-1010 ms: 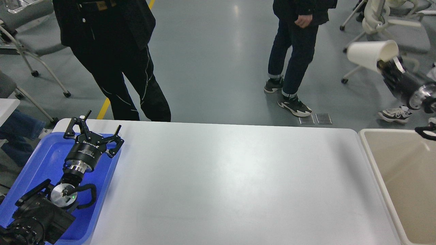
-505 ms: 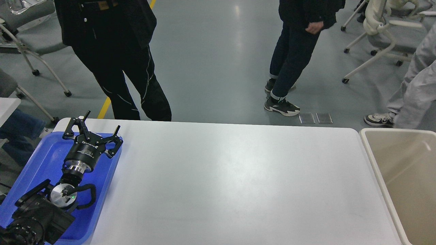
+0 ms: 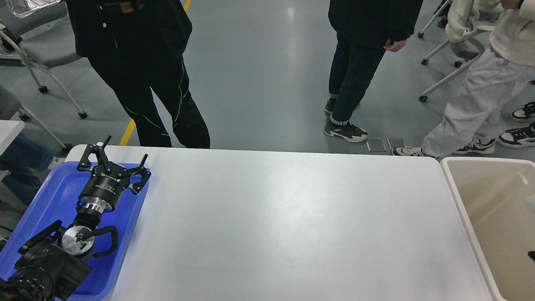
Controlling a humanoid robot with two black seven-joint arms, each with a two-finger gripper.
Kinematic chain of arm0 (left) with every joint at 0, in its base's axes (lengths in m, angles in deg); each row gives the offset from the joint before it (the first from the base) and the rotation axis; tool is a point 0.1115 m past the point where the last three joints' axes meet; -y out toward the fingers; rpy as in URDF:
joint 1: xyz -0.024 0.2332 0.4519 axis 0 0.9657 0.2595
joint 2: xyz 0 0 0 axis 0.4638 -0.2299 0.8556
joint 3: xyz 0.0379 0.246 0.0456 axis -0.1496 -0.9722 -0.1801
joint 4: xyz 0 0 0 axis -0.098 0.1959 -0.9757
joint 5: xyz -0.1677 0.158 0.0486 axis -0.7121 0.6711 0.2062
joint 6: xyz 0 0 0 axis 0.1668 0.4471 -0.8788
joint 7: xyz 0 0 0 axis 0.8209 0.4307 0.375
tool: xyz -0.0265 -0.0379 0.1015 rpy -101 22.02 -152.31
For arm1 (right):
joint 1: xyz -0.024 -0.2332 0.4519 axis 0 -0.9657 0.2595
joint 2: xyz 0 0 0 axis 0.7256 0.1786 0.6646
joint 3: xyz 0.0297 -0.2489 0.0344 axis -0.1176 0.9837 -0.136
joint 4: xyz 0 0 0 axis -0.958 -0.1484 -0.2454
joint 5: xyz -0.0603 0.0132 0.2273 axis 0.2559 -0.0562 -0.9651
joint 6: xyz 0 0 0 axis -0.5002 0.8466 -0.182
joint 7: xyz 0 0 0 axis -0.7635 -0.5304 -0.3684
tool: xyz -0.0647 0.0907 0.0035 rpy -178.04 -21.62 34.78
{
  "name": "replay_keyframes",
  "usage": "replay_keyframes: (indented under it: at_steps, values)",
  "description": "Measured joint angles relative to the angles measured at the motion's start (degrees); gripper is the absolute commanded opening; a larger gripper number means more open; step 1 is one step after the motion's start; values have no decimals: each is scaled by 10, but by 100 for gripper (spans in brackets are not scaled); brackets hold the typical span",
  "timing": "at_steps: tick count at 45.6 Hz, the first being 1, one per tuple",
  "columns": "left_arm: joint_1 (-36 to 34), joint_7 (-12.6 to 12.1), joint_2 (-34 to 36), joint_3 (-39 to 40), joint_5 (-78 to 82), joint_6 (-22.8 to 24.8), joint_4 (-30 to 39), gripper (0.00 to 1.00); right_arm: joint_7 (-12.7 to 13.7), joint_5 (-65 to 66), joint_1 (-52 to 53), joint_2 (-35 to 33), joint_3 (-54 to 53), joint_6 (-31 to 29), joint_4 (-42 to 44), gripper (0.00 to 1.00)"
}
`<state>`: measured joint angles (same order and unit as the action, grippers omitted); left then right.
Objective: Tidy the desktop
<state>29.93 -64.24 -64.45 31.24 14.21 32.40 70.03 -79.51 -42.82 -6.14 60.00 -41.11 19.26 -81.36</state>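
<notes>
Wide white matte desktop [image 3: 284,225] filled the middle of the view — nothing loose seen on it, so tidying looked about done. Left gripper [image 3: 121,161] hovered over the blue plastic tray [image 3: 50,196], fingers spread wide, holding nothing. Right gripper not visible — beige rectangular bin [image 3: 457,196] at right edge.

A black left arm [image 3: 62,242] is seen, with a silver collar, white lettering, a looped cable, and a 2-fingered left gripper [image 3: 124,156].
</notes>
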Motion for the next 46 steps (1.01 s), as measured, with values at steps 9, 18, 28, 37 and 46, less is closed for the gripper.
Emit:
replay_keyframes:
  at_steps: [9,18,28,37,46]
  values:
    - [0,0,0,0,0,0,0,100,1,-7,-26,30,1,6,-1,0]
    - [0,0,0,0,0,0,0,100,1,-10,-35,40,1,8,-2,52]
    - [0,0,0,0,0,0,0,100,0,-11,-30,43,3,18,-2,100]
    - [0,0,0,0,0,0,0,100,0,-11,-17,45,1,20,-24,100]
    - [0,0,0,0,0,0,0,100,-1,-11,27,-5,-24,22,-131,100]
